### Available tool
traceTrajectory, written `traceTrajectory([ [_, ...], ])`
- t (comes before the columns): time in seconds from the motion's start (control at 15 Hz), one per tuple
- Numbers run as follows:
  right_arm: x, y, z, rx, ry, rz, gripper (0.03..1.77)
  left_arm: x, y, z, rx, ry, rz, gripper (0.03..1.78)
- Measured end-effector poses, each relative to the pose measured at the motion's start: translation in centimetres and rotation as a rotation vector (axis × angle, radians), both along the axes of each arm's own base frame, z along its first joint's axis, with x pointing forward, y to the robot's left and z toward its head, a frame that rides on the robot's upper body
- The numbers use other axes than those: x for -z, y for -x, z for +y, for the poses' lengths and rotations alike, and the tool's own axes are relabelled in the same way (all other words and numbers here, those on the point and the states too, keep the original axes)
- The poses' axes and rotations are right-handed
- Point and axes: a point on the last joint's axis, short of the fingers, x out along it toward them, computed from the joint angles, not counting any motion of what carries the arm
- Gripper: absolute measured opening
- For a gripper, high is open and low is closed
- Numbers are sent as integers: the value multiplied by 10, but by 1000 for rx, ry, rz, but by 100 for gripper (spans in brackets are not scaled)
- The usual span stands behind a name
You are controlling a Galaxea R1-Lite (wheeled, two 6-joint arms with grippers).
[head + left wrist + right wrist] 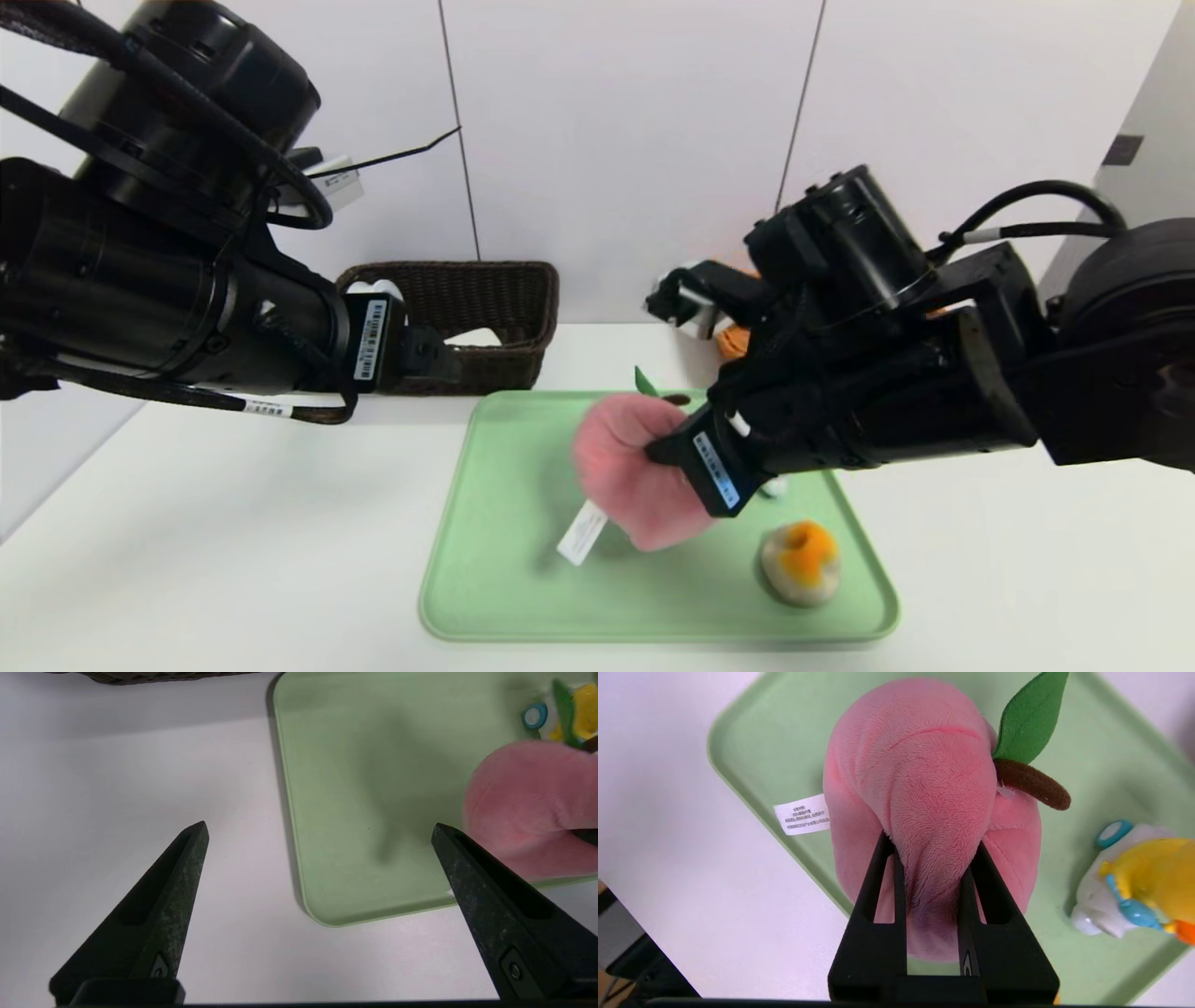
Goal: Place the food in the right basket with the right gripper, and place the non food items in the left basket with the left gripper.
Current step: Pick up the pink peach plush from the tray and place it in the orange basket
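My right gripper (933, 840) is shut on a pink plush peach (920, 765) with a green leaf and brown stem, pinching a fold of its fabric. It holds the peach (621, 467) above the green tray (504, 560), its white label hanging down. A round beige-and-orange plush item (798, 560) sits near the tray's front right corner. A white, yellow and blue toy (1134, 882) lies on the tray beside the peach. My left gripper (318, 827) hangs open and empty over the table at the tray's front left corner. The brown wicker left basket (467, 317) stands at the back. The right basket is hidden behind my right arm.
The white table (233, 541) spreads to the left of the tray and in front of it. A white wall rises close behind the basket. Something orange (733, 341) peeks out behind my right arm at the back.
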Motion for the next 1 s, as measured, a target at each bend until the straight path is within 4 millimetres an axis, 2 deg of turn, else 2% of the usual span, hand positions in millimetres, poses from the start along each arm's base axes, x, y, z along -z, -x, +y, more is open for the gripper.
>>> traceTrajectory([
  [0.27, -33, -9, -25, 116, -115, -164, 32, -1, 1, 1, -1, 0, -1, 169],
  [0.53, -50, -36, -55, 252, -209, -296, 32, 0, 2, 2, 0, -1, 0, 169],
  [0.73, -50, -62, -77, 353, -221, -347, 32, 0, 3, 2, 1, 1, -3, 169],
  [1.0, -39, -104, -108, 484, -184, -343, 32, 0, 2, 2, 1, 4, -6, 169],
])
